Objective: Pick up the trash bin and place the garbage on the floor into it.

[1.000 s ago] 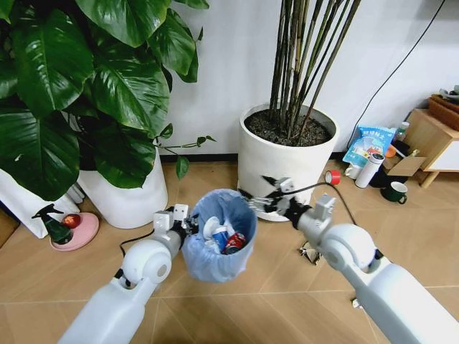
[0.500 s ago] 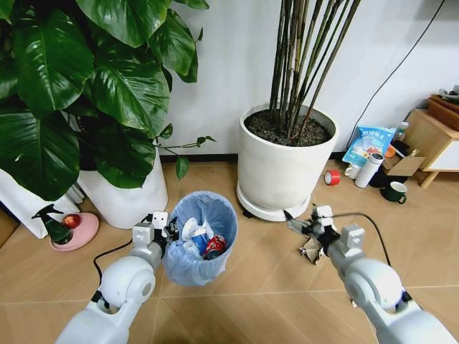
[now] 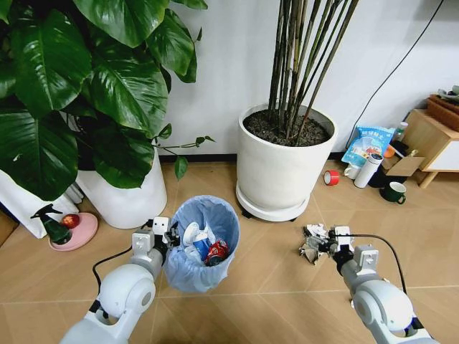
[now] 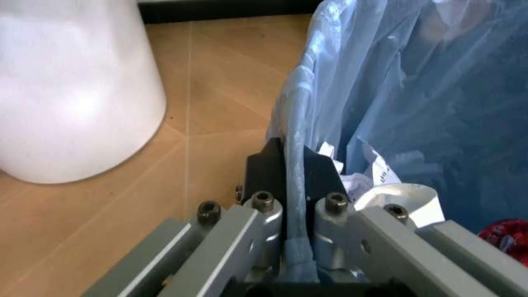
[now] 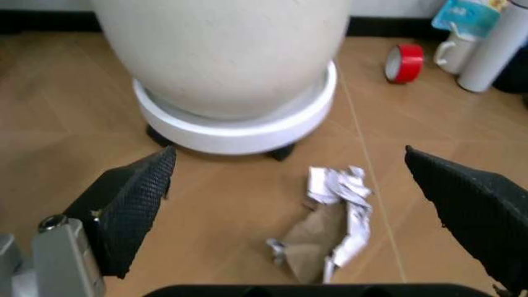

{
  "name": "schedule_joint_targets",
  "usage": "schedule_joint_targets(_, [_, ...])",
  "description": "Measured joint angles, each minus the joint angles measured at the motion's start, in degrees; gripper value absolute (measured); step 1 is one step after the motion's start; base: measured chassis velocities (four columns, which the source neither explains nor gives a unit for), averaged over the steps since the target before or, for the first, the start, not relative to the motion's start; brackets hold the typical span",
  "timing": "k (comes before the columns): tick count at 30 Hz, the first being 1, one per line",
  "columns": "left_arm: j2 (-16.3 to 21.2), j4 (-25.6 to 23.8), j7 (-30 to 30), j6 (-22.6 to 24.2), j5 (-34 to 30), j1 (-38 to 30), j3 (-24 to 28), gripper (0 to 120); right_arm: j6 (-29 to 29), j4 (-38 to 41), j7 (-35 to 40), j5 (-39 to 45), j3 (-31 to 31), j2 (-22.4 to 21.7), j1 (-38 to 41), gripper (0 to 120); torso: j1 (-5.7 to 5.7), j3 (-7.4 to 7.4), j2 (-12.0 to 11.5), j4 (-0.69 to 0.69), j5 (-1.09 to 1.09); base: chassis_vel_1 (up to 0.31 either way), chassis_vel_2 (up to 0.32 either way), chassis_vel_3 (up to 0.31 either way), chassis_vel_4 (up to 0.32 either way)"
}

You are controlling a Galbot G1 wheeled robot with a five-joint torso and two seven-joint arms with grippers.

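Note:
The trash bin [image 3: 222, 215], lined with a light-blue bag, hangs just left of centre. My left gripper [image 3: 164, 241] is shut on its near-left rim. In the left wrist view the fingers [image 4: 264, 213] pinch the bag-covered rim [image 4: 298, 154]. Inside the bin lie a white disc [image 3: 190, 233], a blue-white can [image 3: 201, 244] and a red can [image 3: 217, 251]. A piece of garbage, a crumpled printed wrapper [image 3: 313, 244], lies on the floor [image 3: 272, 287] to the right. My right gripper [image 3: 331, 239] stands open well above it. The wrapper [image 5: 330, 226] shows between the two fingers [image 5: 132, 204].
A large white plant pot [image 3: 283, 172] on a wheeled base stands just behind the wrapper. Another white pot [image 3: 129, 201] is at the left. A red tape roll [image 3: 332, 177], a mug [image 3: 394, 191] and a wooden cabinet [image 3: 430, 136] sit at the right, a green spray bottle [image 3: 50, 223] at far left.
My right arm has left the bin's rim, swung right and dropped towards the wrapper. The left arm has pulled the bin slightly to the left.

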Motion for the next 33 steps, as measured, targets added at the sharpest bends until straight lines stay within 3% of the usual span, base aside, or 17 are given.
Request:
schedule_joint_targets(12, [0.14,-1.25,0.07,-0.16,0.29,1.9,-0.23,0,1.1,-3.39,-1.34,-0.8,-0.18,0.47,0.02,100,0.0,0.0,0.0,0.0,0.04,-0.166,-0.161,0.171,0.162])
schedule_joint_targets(14, [0.26,-1.46,0.05,-0.17,0.27,1.98,-0.24,0,0.79,-4.04,-2.25,0.24,-0.64,-0.6,0.09,100,0.0,0.0,0.0,-0.01,-0.03,-0.165,-0.18,0.157,0.169])
schedule_joint_targets(17, [0.42,-1.63,-0.01,-0.22,0.15,1.96,-0.23,0,2.57,-6.47,-4.53,1.07,-1.39,-2.2,1.04,100,0.0,0.0,0.0,-0.03,0.03,-0.148,-0.153,0.154,0.157])
schedule_joint_targets(21, [1.0,-2.01,-0.13,-0.26,-0.09,2.03,-0.04,0,6.93,-14.27,-12.94,0.05,-3.78,-6.6,5.15,100,0.0,0.01,0.0,-0.02,0.03,-0.116,-0.097,0.101,0.099])
schedule_joint_targets(27, [1.17,-2.25,-0.15,-0.26,-0.15,2.17,-0.05,0,10.6,-21.02,-19.91,-1.76,-6.25,-9.66,8.66,100,0.0,0.01,-0.01,0.01,0.01,-0.019,-0.005,0.019,0.01])
schedule_joint_targets(33, [1.36,-2.22,-0.19,-0.27,-0.17,2.45,-0.03,0,14.16,-30.63,-29.55,-4.98,-13.35,-12.68,14.76,100,0.01,0.01,-0.01,0.0,0.01,0.0,0.0,0.0,0.0])
